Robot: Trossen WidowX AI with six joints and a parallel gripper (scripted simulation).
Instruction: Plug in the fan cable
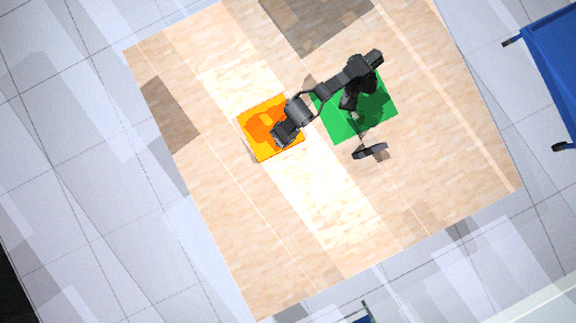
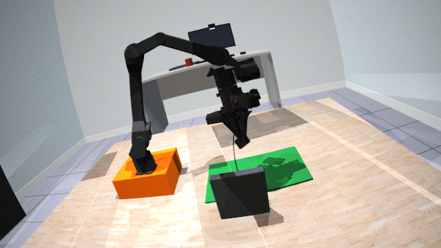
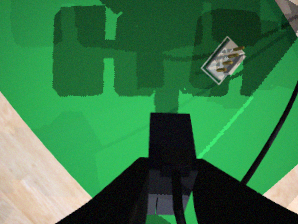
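My gripper (image 1: 349,103) (image 2: 241,137) (image 3: 169,168) is shut on the fan plug (image 3: 171,137), a black block, and holds it above the green board (image 1: 337,129) (image 2: 291,153) (image 3: 127,117). The four-pin header (image 3: 224,59), a pale open shroud with brass pins, lies ahead and to the right of the plug in the wrist view. It sits diagonally there, turned relative to the plug. The plug is apart from it. The black cable (image 2: 234,151) (image 3: 272,135) runs to the dark fan (image 1: 369,151) (image 2: 240,194), which stands upright beside the board. The header is not discernible in the exterior view.
The arm's base stands on an orange block (image 1: 262,150) (image 2: 148,187) left of the board. The fan is close to the board's near edge, and the cable hangs between it and my gripper. Arm shadows fall across the board. A desk (image 2: 207,80) stands beyond the table.
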